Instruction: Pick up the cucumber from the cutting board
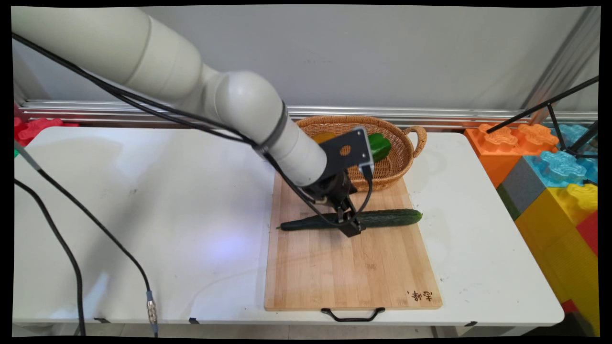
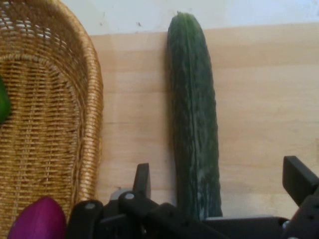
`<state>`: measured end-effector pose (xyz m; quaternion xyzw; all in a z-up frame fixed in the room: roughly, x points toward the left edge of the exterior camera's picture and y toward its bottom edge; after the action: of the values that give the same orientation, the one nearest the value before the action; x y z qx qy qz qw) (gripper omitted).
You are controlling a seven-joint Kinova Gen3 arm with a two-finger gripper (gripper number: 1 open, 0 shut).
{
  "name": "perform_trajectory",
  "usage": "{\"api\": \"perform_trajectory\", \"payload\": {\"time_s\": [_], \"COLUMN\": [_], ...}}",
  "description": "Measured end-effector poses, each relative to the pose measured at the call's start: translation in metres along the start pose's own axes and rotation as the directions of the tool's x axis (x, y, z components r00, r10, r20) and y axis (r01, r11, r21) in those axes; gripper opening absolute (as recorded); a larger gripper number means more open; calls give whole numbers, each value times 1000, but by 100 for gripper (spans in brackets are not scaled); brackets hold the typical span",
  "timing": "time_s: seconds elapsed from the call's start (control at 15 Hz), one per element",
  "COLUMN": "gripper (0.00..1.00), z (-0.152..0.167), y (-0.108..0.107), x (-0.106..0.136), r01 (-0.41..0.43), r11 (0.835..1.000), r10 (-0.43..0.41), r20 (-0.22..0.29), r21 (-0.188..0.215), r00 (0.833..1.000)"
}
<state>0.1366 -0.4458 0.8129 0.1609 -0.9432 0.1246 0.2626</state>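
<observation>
On the cutting board (image 1: 349, 267), the spread tool (image 1: 350, 224) straddles the cucumber (image 1: 382, 218) mid-length.

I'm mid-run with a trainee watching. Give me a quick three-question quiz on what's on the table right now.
1. True or false: the cucumber lies on the cutting board.
2. Which stands at the board's far edge? A) a metal pot B) a woven basket C) a glass jar
3. Fill in: the claw is down over the cucumber with its fingers ____, one on each side of it.

Key
1. True. It lies lengthwise across the board's far half.
2. B. The basket holds a green vegetable, and the hand view shows a purple one too.
3. Open. In the hand view the fingers sit apart from the cucumber, not pressed on it.
</observation>
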Motion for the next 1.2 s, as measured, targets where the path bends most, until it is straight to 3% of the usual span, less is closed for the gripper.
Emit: {"api": "perform_trajectory", "payload": {"time_s": [1.0, 1.07, 1.2], "gripper": [100, 0, 0], "z": [46, 48, 51], "y": [16, 16, 17], "x": [-18, -18, -18], "r01": [-42, -44, -46], "r11": [997, 997, 996], "r10": [42, 44, 46], "r20": [6, 4, 2], "r21": [67, 70, 76], "r00": [999, 999, 999]}}
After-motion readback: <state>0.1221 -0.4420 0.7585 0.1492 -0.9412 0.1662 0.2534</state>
